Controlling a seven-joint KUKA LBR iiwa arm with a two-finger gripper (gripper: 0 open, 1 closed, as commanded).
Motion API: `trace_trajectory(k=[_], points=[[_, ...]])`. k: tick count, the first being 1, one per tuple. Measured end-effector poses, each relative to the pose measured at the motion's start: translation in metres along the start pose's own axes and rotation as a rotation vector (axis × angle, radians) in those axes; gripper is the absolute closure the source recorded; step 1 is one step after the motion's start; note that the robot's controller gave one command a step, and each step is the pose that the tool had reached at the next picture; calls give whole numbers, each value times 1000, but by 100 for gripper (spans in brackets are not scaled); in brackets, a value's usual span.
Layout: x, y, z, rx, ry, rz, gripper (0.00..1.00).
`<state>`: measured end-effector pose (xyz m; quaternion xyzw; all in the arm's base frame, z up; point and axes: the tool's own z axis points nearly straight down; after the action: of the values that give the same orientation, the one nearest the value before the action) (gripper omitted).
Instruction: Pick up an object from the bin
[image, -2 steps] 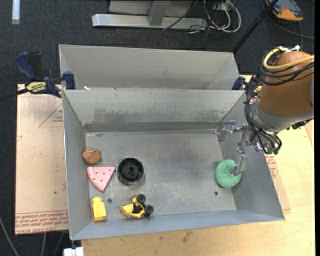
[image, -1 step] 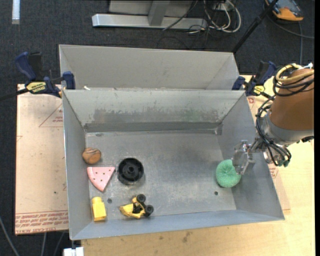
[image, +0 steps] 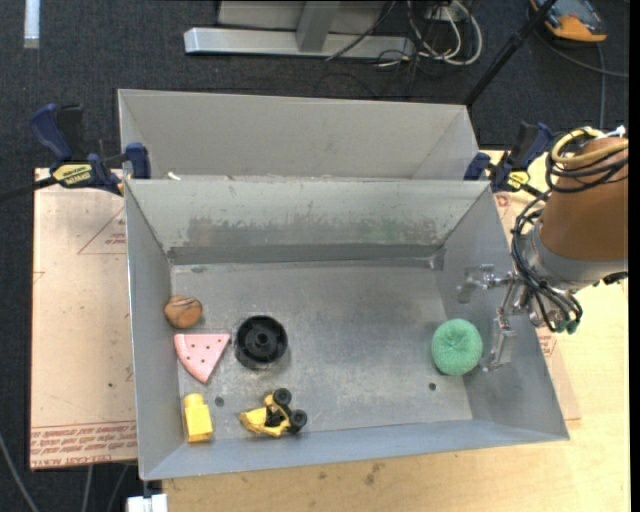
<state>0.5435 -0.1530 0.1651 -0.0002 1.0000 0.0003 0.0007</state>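
The grey metal bin (image: 300, 270) has sloping walls and a flat, scuffed floor. The arm (image: 580, 220), wrapped in an orange cover with looped cables, reaches in over the right wall. Its claw (image: 496, 345) hangs low at the right end of the floor, where floor meets wall. From this angle I cannot tell whether the claw is apart or together, and nothing can be seen held in it.

Just to the left of the claw lies a fuzzy green ball (image: 457, 347). It rests on the bin floor, very close to the claw, and whether the two touch cannot be made out.

The other things lie well apart from the claw, in the left part of the floor. A black round wheel (image: 261, 341) sits flat, with a pink wedge (image: 200, 356) dotted like a melon slice just beside it on the left. Below the wheel is a yellow and black toy (image: 270, 416). A brown rounded lump (image: 183, 312) lies above the wedge, near the left wall. A small yellow block (image: 197, 418) stands in the lower left corner, near the toy.
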Motion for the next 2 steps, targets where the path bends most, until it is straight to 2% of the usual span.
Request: trace_trajectory(k=[1, 2], points=[[0, 0, 0, 0, 0, 0, 0], [41, 4, 36, 1, -3, -35, 0]])
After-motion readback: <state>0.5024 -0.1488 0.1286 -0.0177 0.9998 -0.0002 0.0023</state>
